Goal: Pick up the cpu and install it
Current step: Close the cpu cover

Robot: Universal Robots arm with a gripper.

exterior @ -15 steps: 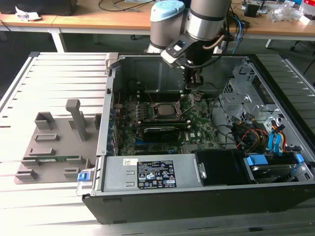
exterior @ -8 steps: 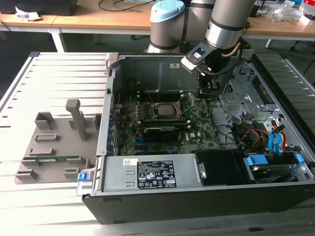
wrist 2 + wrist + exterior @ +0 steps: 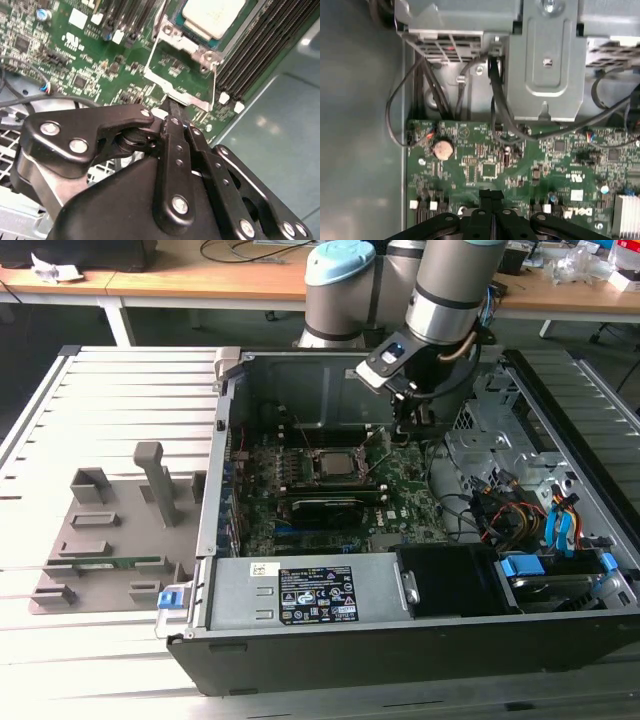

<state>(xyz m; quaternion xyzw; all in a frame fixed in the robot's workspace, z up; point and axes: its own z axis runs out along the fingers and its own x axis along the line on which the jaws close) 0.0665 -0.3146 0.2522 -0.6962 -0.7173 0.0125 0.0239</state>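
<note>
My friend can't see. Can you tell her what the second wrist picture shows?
A shut black metal claw hangs over a green circuit board. Beyond its tip lies a thin silver metal frame, then a small square chip with a shiny silver top, set into the board.

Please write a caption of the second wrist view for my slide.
Shut gripper beside the open metal frame, with the cpu lying just beyond it.
</note>
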